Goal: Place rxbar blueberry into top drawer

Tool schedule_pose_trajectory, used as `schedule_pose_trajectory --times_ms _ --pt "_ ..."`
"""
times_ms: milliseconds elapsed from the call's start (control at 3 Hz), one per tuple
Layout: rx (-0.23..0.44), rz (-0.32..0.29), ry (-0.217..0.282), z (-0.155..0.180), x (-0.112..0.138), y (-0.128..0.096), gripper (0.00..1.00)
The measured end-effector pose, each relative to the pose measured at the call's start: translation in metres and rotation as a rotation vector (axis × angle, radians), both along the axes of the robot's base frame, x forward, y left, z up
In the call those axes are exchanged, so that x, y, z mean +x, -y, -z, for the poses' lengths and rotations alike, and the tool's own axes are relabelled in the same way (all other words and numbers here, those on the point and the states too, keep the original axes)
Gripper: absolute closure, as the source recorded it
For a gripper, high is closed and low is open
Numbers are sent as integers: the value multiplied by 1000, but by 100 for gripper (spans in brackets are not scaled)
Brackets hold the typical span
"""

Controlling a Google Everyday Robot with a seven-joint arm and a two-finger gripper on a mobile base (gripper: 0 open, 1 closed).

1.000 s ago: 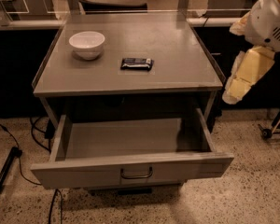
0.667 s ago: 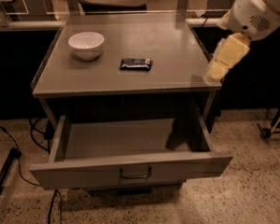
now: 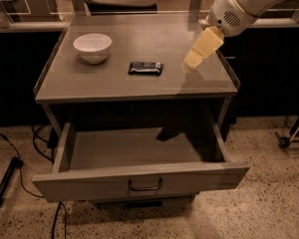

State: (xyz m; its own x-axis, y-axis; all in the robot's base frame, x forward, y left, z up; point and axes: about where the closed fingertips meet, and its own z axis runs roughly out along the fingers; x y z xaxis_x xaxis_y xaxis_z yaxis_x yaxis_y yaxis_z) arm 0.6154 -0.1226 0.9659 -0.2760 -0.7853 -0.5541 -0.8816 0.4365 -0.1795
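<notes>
Cream tapered gripper (image 3: 191, 63), aperture indeterminate, hovers at 3 o'clock of flat dark rxbar blueberry (image 3: 145, 68); grey top drawer (image 3: 204, 175) open

A lab-like workspace: terrazzo floor (image 3: 269, 203), loose cables (image 3: 10, 148), gripper (image 3: 190, 62) hovering over a grey table (image 3: 139, 39).

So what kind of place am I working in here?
Likely an indoor lab or test area: a speckled hard floor with loose cables, and a grey cabinet with its top drawer open. The gripper hovers over the cabinet top, apart from the rxbar blueberry.
</notes>
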Motion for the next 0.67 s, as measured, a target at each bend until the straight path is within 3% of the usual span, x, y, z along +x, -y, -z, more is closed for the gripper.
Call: schedule_pose_trajectory --times_ms 667 --pt "-9 26 -7 13 6 7 0"
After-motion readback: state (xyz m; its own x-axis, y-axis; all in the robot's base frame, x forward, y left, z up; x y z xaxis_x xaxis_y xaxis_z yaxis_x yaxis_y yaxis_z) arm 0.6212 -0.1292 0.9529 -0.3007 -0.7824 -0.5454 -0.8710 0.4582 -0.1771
